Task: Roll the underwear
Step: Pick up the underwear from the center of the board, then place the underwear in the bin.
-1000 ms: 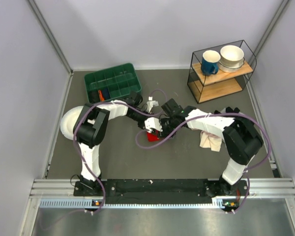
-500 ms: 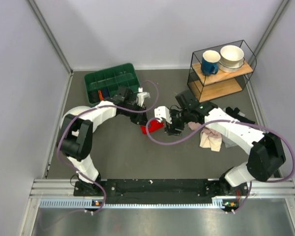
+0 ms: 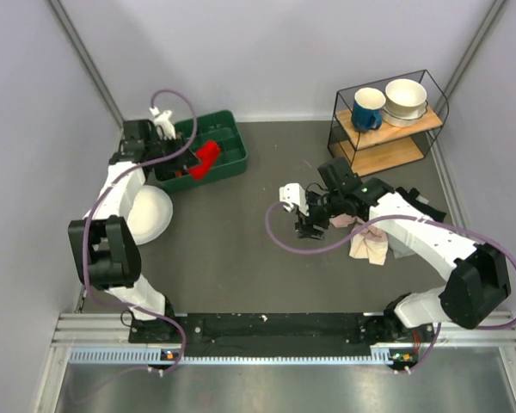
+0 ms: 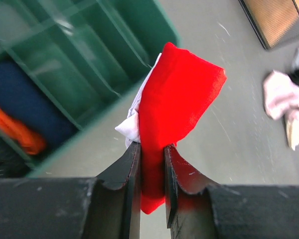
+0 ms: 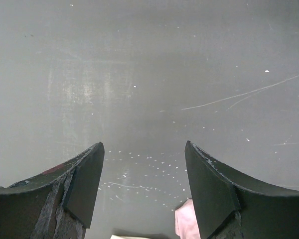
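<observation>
Bright red underwear (image 4: 174,99) — a white edge showing; green tray (image 3: 228,142) with orange and dark blue inside; dull grey tabletop (image 3: 232,258) flecked white; pale pink-and-beige cloth (image 3: 367,245); blue mug (image 3: 367,109); white bowl (image 3: 406,93)

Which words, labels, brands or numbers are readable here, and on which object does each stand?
None is readable. The bright red fabric underwear, clamped in the left pincer, shows only red cloth and white trim; the blue mug and the green plastic compartment tray show no print.

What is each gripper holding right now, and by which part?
The left gripper pinches the red underwear near one end of the bundle; the right gripper is open and empty.
</observation>
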Robot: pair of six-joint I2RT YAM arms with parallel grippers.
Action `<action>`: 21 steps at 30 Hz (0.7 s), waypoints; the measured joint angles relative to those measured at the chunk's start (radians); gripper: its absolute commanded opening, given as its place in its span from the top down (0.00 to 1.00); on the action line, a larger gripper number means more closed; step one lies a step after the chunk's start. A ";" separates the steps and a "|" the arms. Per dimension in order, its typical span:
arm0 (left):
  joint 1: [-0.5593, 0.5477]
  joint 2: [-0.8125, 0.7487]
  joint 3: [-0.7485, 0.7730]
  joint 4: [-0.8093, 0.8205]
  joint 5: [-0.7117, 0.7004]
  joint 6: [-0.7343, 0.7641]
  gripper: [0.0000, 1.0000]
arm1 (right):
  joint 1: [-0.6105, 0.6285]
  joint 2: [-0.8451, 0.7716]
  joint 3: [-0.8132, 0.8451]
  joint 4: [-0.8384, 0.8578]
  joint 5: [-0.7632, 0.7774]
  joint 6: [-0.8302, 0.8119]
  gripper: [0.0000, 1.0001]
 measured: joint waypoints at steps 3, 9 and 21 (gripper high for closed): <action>0.048 0.050 0.092 0.003 -0.063 -0.020 0.99 | 0.000 -0.002 0.000 -0.001 -0.008 0.003 0.33; 0.053 0.174 0.213 0.015 -0.200 -0.079 1.00 | 0.000 -0.003 0.000 -0.001 -0.016 0.008 0.33; 0.038 0.251 0.166 0.114 -0.397 -0.296 1.00 | 0.000 -0.003 -0.006 -0.005 -0.024 0.008 0.33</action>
